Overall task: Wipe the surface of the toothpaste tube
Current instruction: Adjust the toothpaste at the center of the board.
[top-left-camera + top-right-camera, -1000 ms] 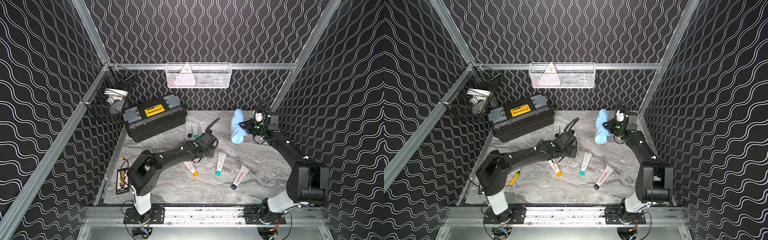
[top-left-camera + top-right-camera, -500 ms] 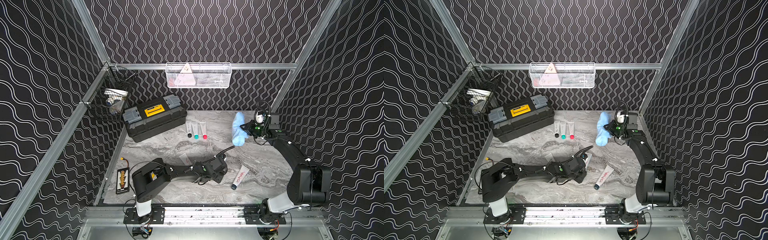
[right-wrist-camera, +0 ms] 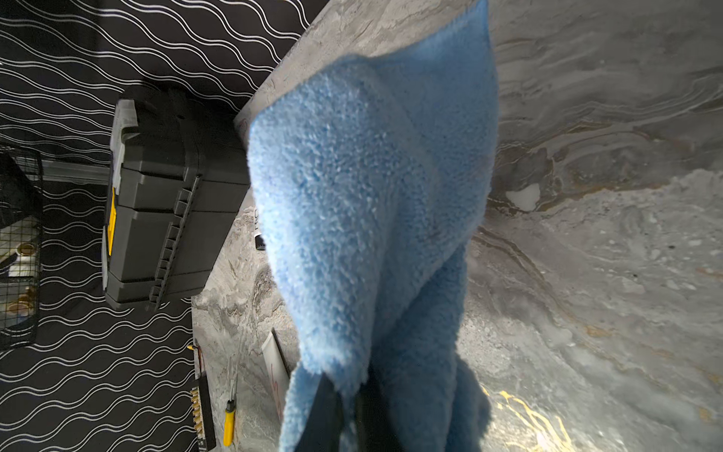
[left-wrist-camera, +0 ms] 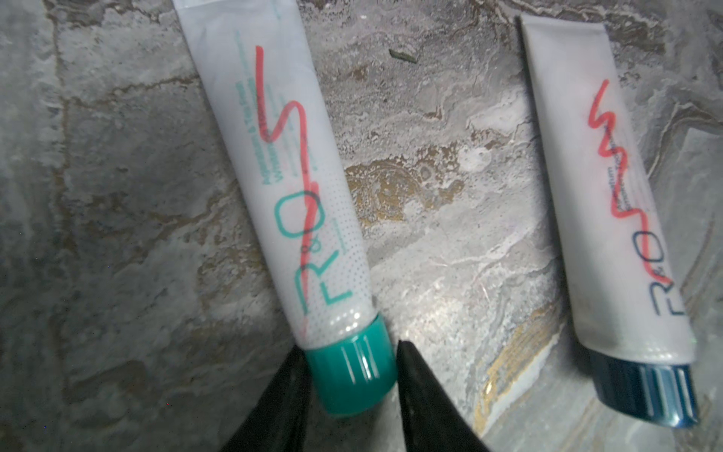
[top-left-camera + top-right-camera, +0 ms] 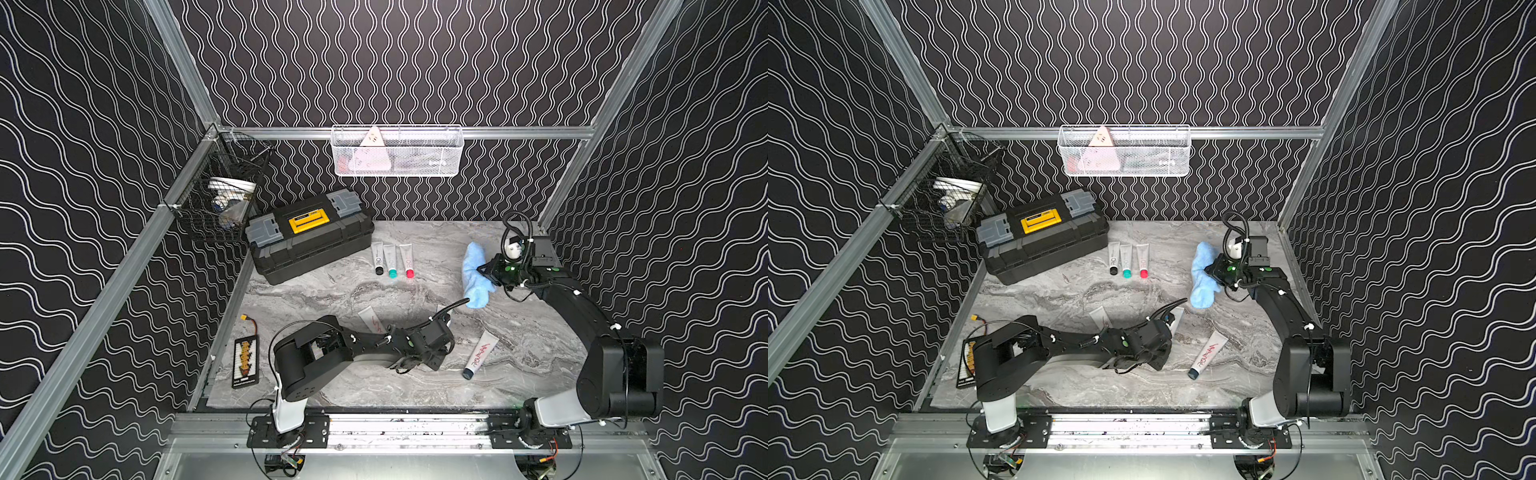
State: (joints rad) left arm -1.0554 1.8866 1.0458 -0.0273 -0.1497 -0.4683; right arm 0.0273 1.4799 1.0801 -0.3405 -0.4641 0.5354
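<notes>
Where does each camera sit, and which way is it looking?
Top views: high in front, looking down on the table; left arm and right arm show.
Left wrist: on left arm, looking down at teal-capped tube; left claw straddles its cap.
Right wrist: on right arm, facing toolbox; right claw pinches blue cloth.
Right wrist and top views share toolbox, cloth.

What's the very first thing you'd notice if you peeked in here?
The fluffy blue cloth, pinched in the right end effector at the back right of the table. Next, the red scribbles on the toothpaste tube near the front, whose teal cap the left end effector straddles. Then the black toolbox with its yellow handle, back left.
</notes>
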